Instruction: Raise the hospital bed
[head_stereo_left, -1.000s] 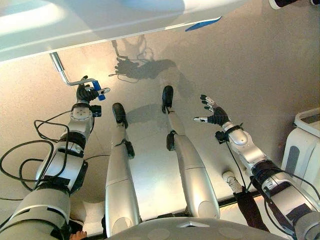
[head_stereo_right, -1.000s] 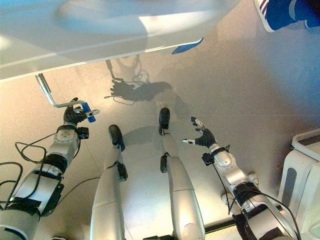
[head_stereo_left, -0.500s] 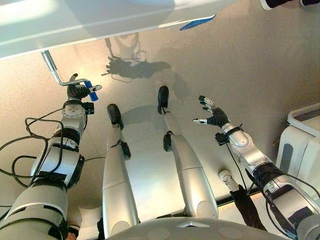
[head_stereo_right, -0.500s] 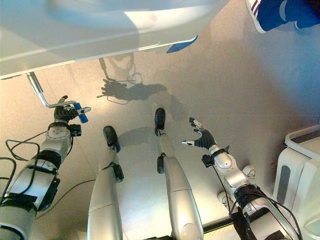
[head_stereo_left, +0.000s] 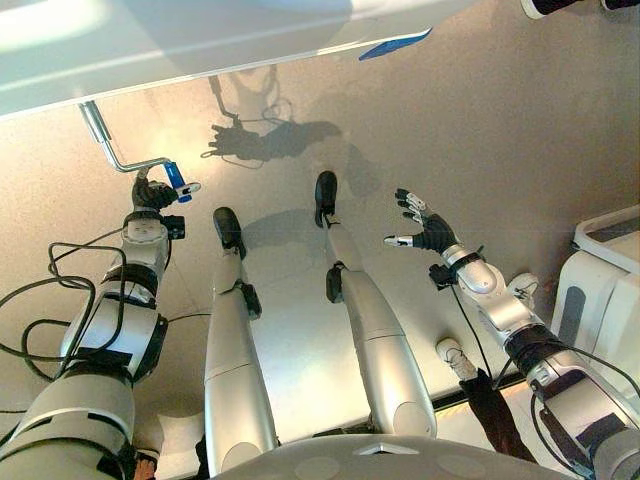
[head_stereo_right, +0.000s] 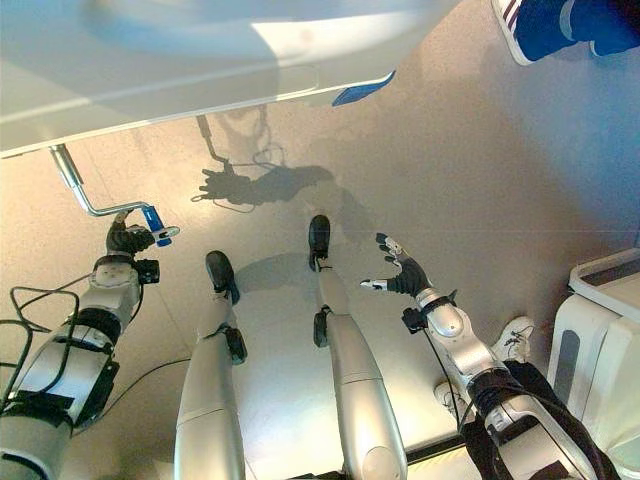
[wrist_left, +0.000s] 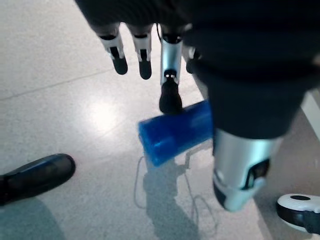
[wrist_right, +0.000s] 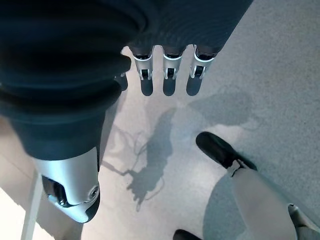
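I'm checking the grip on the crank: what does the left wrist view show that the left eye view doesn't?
The left wrist view shows the left hand up close, fingers spread, one fingertip against the blue handle. The left eye view shows the bent metal crank running up to the hospital bed, and the open right hand. Both show hand, handle and floor.

Light: bright, from overhead; white glare on the bed (head_stereo_left: 150, 45) panel.
Shadows: sharp hand-shaped shadow on the floor (head_stereo_left: 480, 120) just below the bed's edge.
Focus: wrist views blurred at the near dark covers.
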